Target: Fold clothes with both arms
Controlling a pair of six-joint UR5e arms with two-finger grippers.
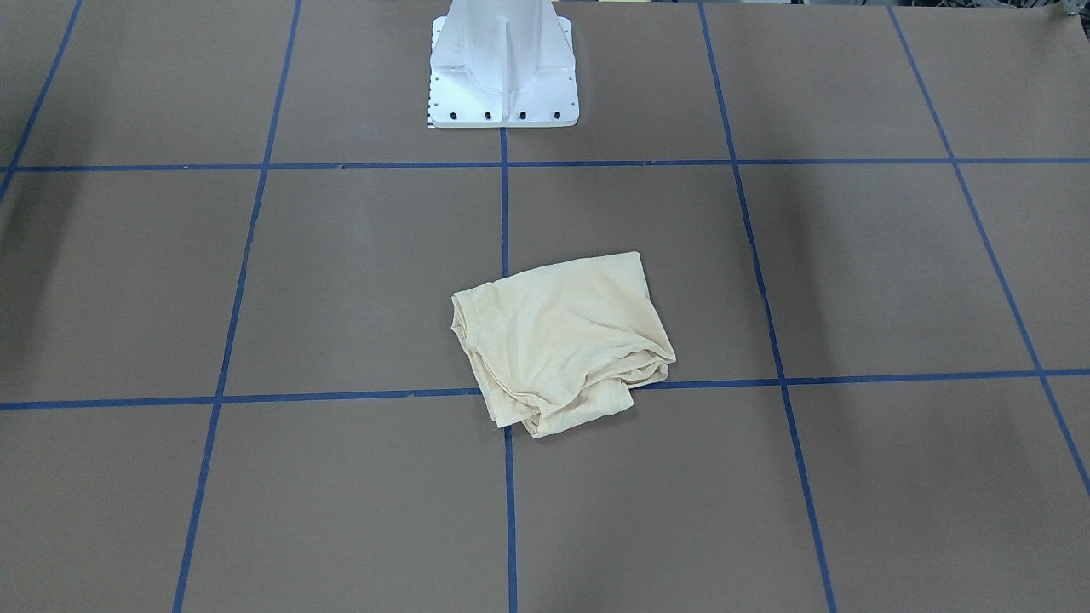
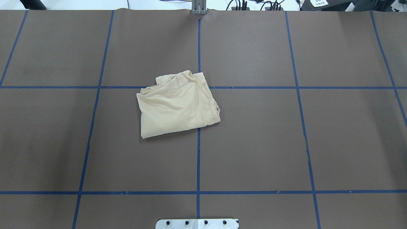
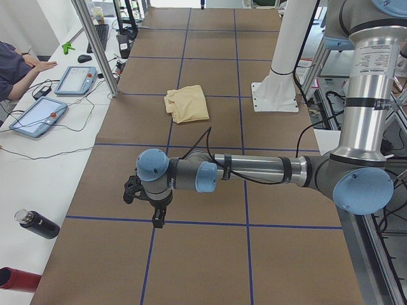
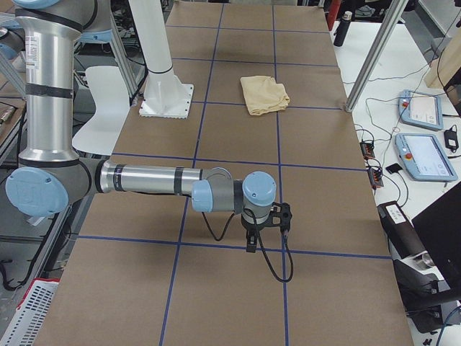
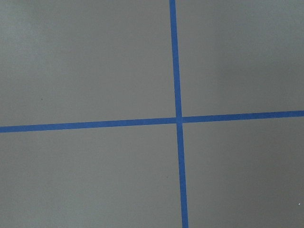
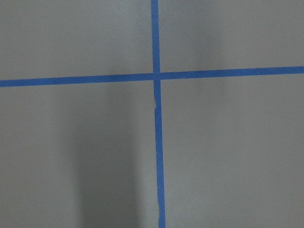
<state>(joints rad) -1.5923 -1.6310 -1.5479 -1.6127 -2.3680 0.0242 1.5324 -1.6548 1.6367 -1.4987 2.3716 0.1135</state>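
Observation:
The pale cream-yellow T-shirt (image 1: 562,340) lies as a compact folded bundle at the middle of the brown table (image 2: 254,143), across a blue tape crossing. Its print is hidden. It also shows in the overhead view (image 2: 178,105) and small in the side views (image 3: 186,103) (image 4: 264,94). My left gripper (image 3: 145,210) hangs over the table near its left end, far from the shirt. My right gripper (image 4: 268,232) hangs near the right end, also far from it. Both show only in side views, so I cannot tell whether they are open or shut. Both wrist views show only table paper and a tape cross.
The white pedestal base (image 1: 502,85) stands at the robot's side of the table. Teach pendants (image 3: 38,117) (image 4: 425,155), cables and a black bottle (image 3: 38,223) lie on the white bench beyond the far edge. A metal frame post (image 3: 95,44) rises there. An operator's hand (image 3: 32,63) rests nearby.

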